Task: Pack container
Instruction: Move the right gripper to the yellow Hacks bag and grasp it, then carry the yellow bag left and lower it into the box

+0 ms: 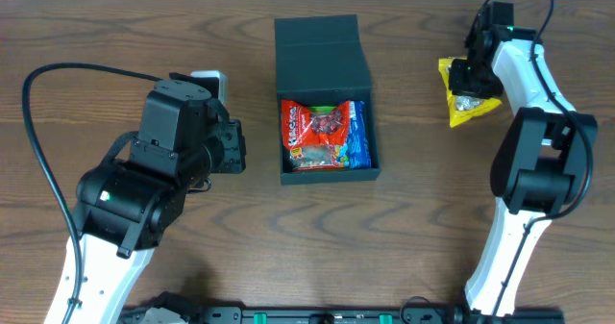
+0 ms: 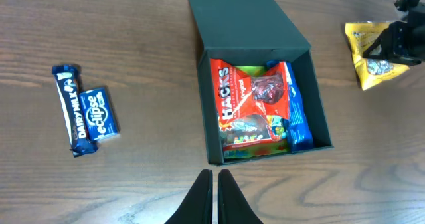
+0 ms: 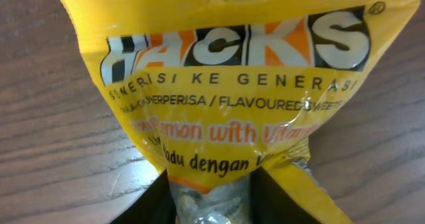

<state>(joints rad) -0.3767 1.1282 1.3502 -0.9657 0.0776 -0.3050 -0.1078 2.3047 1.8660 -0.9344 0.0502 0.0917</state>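
The dark teal container [image 1: 325, 177] stands open mid-table, its flap lid [image 1: 317, 43] folded back. It also shows in the left wrist view [image 2: 204, 98]. Inside lie a red Hacks packet [image 2: 247, 94], a blue packet [image 2: 299, 125] and a green-edged packet [image 2: 247, 148]. My left gripper [image 1: 236, 146] is shut and empty, hovering left of the container; its tips [image 2: 212, 177] point at the container's near wall. My right gripper [image 1: 469, 86] is shut on a yellow Hacks packet [image 3: 226, 71] at the far right [image 1: 473, 110], the packet pinched between its fingers [image 3: 211, 187].
A Dairy Milk bar [image 2: 70, 108] and a blue Eclipse packet [image 2: 99, 114] lie on the wood to the left of the container. In the overhead view my left arm hides most of them; only a pale edge [image 1: 208, 77] shows. The table's front edge carries a black rail [image 1: 317, 314].
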